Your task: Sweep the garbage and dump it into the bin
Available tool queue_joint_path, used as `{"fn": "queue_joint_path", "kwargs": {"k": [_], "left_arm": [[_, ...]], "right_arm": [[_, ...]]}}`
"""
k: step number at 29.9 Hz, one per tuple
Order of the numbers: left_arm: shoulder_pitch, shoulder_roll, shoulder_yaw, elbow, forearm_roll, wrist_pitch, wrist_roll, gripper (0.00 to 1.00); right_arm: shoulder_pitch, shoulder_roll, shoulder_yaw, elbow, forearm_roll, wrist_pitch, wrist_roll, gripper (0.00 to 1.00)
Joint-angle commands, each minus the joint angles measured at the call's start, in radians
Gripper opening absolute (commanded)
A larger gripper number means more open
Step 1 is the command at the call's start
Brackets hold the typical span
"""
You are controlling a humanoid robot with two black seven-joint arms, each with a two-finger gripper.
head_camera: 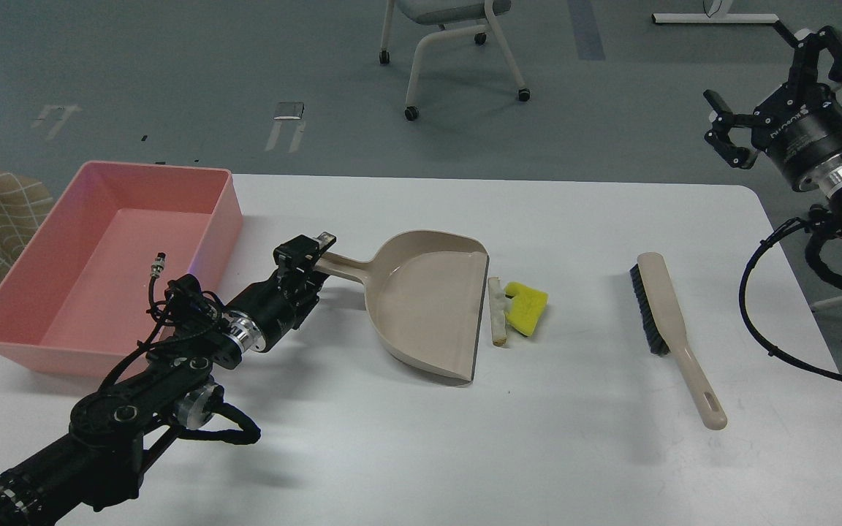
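Hiding dustpan [428, 307] handle tip, left end effector [305, 257]

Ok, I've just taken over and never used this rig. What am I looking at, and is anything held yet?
This is one picture from the robot's own head, looking down at a white table. The black arm from the lower left ends in the left gripper, closed on the handle of the beige dustpan. The right gripper hangs open in the air at the upper right, holding nothing. Beside the dustpan's open edge lie the garbage scraps: a tan-and-white strip and a yellow sponge-like piece, touching each other. Further right lies a brush, untouched. The pink bin stands at the table's left.
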Motion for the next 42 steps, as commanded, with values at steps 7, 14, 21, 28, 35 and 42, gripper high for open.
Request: {"fn": "queue_joint_path", "kwargs": {"k": [7, 14, 21, 28, 35, 42], "left_arm": [[-0.014, -0.003, 0.002, 0.034, 0.004, 0.003, -0.027, 0.06], [-0.017, -0.003, 0.002, 0.032, 0.007, 0.016, -0.051, 0.04], [-0.039, 0.006, 0.003, 0.019, 0.032, 0.023, -0.099, 0.01], [-0.040, 0.014, 0.003, 0.017, 0.073, 0.022, -0.108, 0.01], [-0.032, 0.014, 0.003, 0.017, 0.147, 0.020, -0.135, 0.01], [-0.034, 0.018, 0.018, 0.019, 0.148, 0.016, -0.136, 0.01]], "right_arm": [[-0.001, 0.000, -0.001, 0.000, 0.000, 0.000, 0.000, 1.00], [-0.005, -0.003, -0.006, 0.018, -0.002, 0.001, 0.000, 1.00], [-0.070, -0.166, -0.102, 0.188, -0.245, -0.009, 0.002, 1.00], [-0.215, -0.435, -0.122, 0.513, -0.520, 0.012, 0.002, 1.00], [-0.347, -0.804, -0.125, 0.787, -0.604, 0.016, 0.047, 1.00], [-0.403, -0.798, -0.219, 0.850, -0.813, 0.016, -0.034, 1.00]]}}
